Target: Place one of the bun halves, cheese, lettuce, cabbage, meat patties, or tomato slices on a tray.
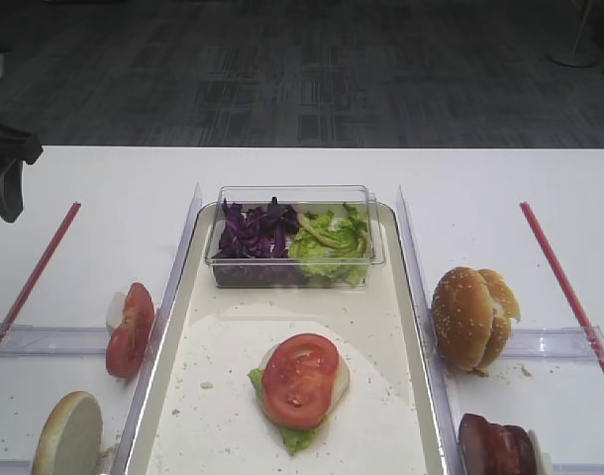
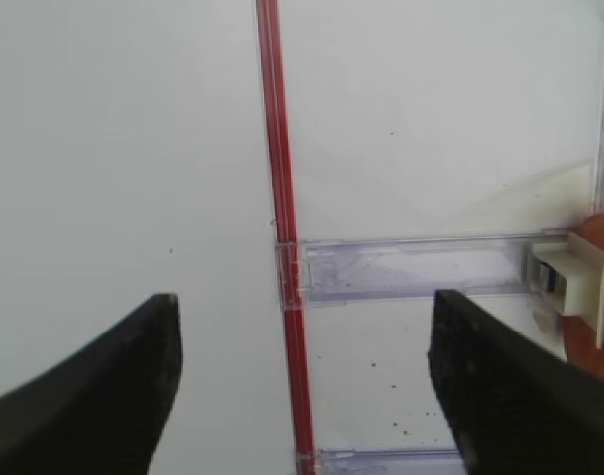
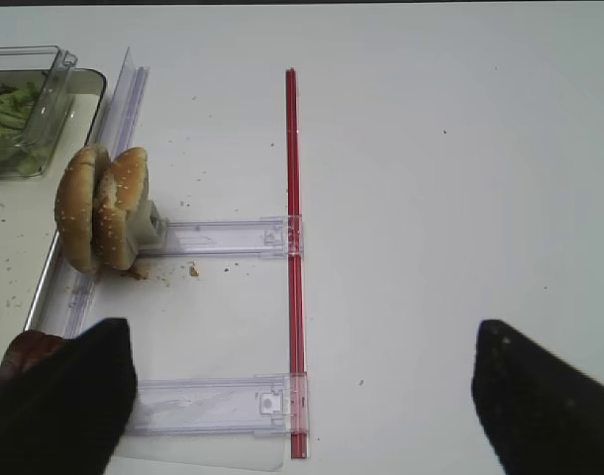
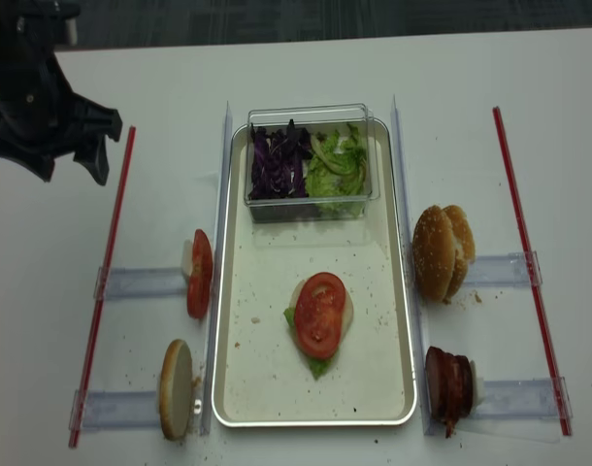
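Observation:
On the pale tray [image 4: 247, 388] lies a stack of bun bottom, lettuce and one tomato slice [image 4: 319, 313] [image 1: 299, 378]. Left of the tray, more tomato slices [image 4: 199, 274] and a flat bun half [image 4: 175, 388] stand on edge. Right of it are sesame bun halves [image 4: 442, 250] [image 3: 104, 208] and meat patties [image 4: 449, 383]. Cabbage [image 4: 275, 163] and lettuce [image 4: 337, 163] fill a clear tub. Cheese is out of view. My left gripper [image 4: 68, 163] [image 2: 304, 307] hovers open and empty over the far-left red strip. My right gripper [image 3: 302, 332] is open and empty.
Red strips [image 4: 112, 243] [image 4: 524, 233] and clear plastic rails [image 4: 141, 282] [image 3: 223, 237] frame both sides of the tray. The clear tub [image 1: 294, 259] sits on the tray's far end. Crumbs speckle the tray and the white table.

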